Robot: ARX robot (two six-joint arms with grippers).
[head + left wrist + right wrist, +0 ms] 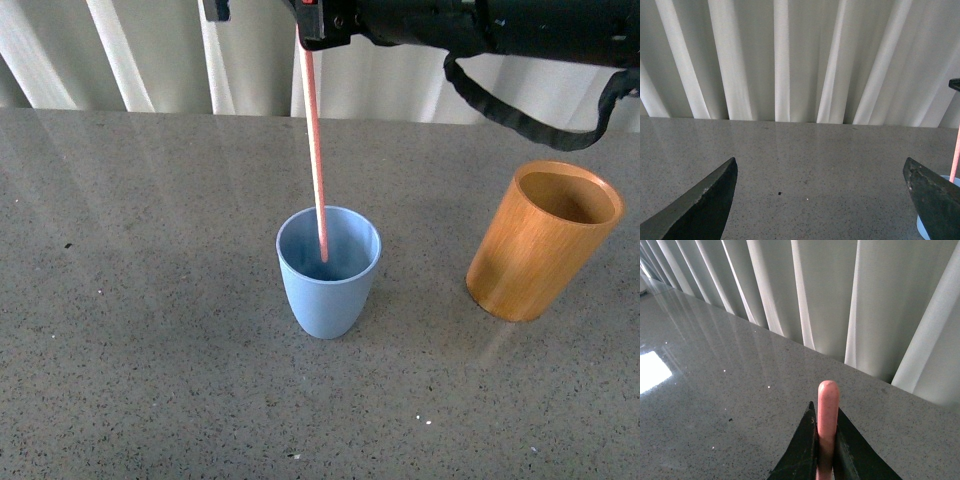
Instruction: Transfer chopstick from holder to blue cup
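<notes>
In the front view a salmon-pink chopstick (315,140) hangs nearly upright, its lower end inside the light-blue cup (328,275) at the table's middle. My right gripper (312,28) is shut on the stick's top, at the upper edge of that view. The right wrist view shows the chopstick (827,410) pinched between the two dark fingers of my right gripper (825,427). The orange-brown holder (545,240) stands to the right, tilted in view, with nothing showing in its mouth. My left gripper (821,172) is open over bare table, with the chopstick (955,155) and the blue cup (925,227) at that view's edge.
The grey speckled table (150,300) stretches around both cups. White pleated curtains (130,55) hang behind its far edge. A black cable loop (520,115) droops from the right arm above the holder.
</notes>
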